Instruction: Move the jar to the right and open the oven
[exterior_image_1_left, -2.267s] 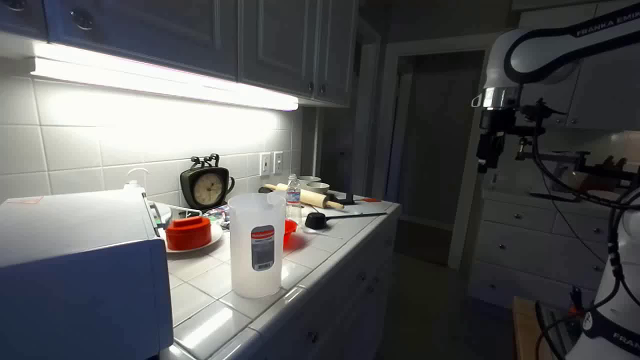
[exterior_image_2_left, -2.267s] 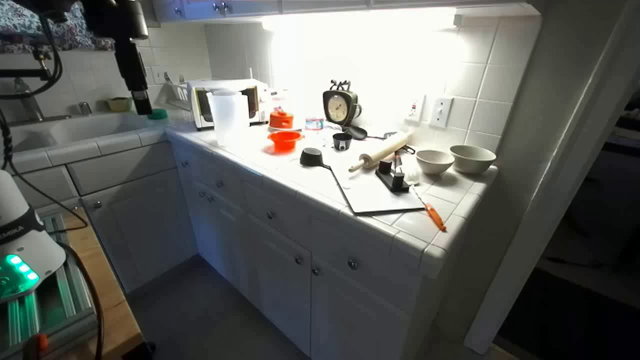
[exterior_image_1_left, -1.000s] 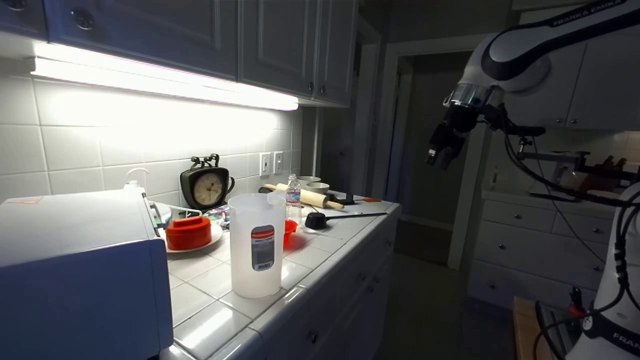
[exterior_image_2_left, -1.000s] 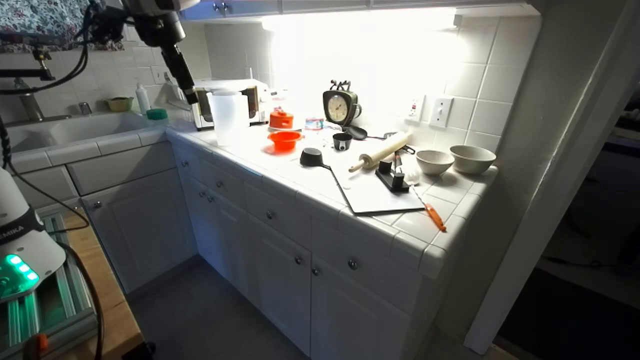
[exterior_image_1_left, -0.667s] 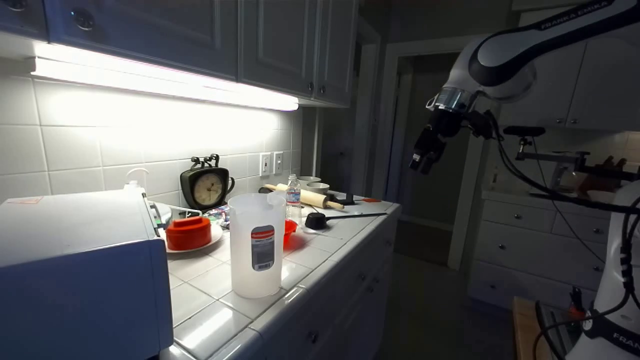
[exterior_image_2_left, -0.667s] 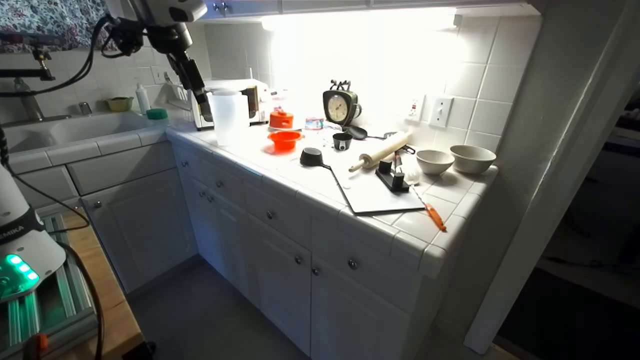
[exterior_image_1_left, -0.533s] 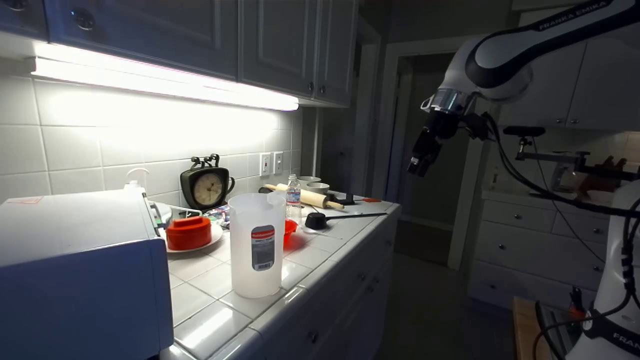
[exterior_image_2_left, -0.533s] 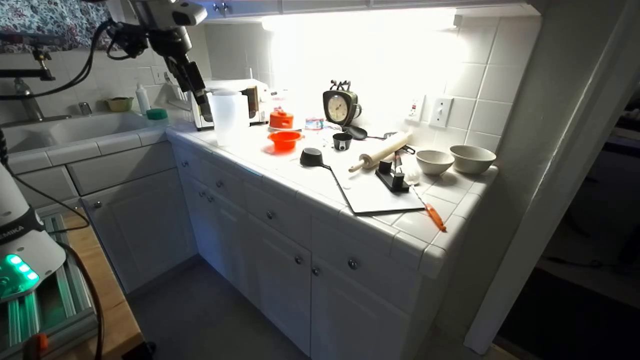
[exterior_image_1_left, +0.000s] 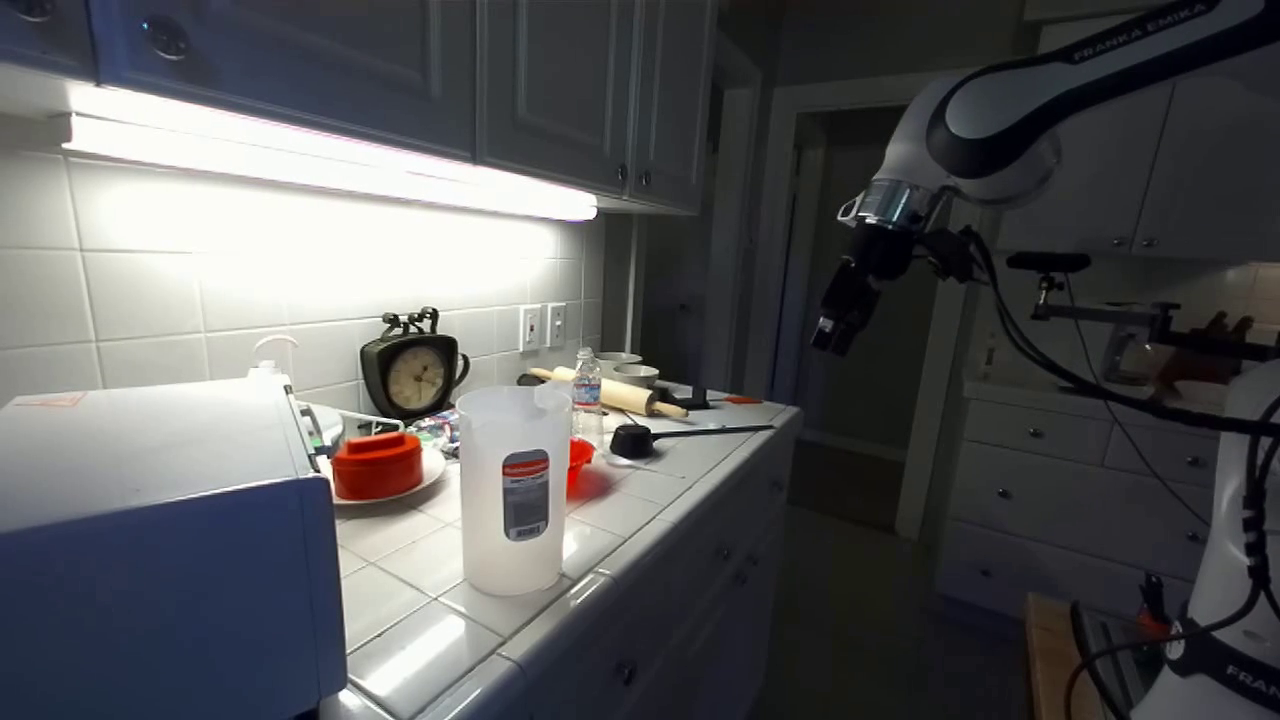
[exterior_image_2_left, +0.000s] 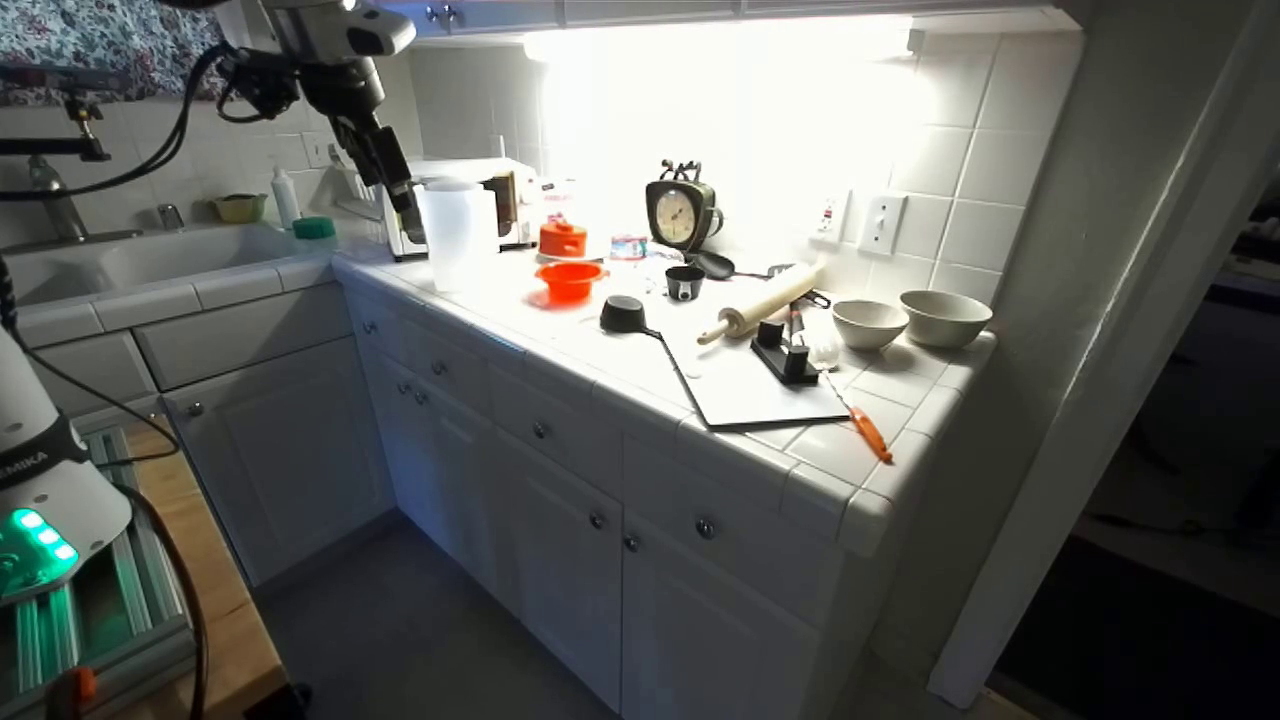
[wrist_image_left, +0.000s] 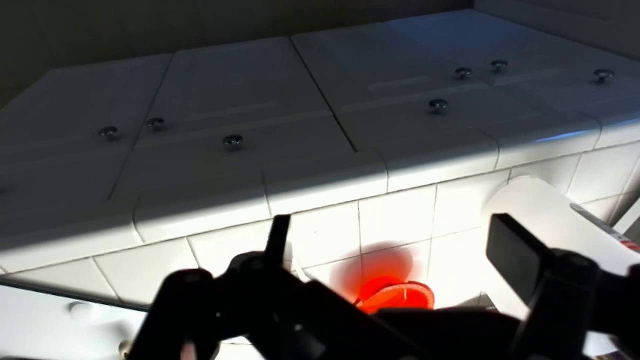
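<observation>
Gripper (exterior_image_1_left: 832, 336) and arm (exterior_image_1_left: 1000, 105) have swung leftward and tilted, upper right in an exterior view; jaws apart, gripping nothing, perhaps to straddle the jar (exterior_image_1_left: 490, 490). It stands upright, left of centre, before the oven (exterior_image_1_left: 165, 550), presumably hindering its opening. "FRANKA EMIKA" marks the arm; the jar's label (exterior_image_1_left: 526, 497) is too blurred to read.

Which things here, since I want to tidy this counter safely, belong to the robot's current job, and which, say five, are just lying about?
For the job:
tall translucent whitish plastic jar
white boxy oven
open black gripper

Lying about:
low round red bowl
dark clock with pale round dial
pale wooden rolling pin
clear labelled bottle
orange-handled utensil
</observation>
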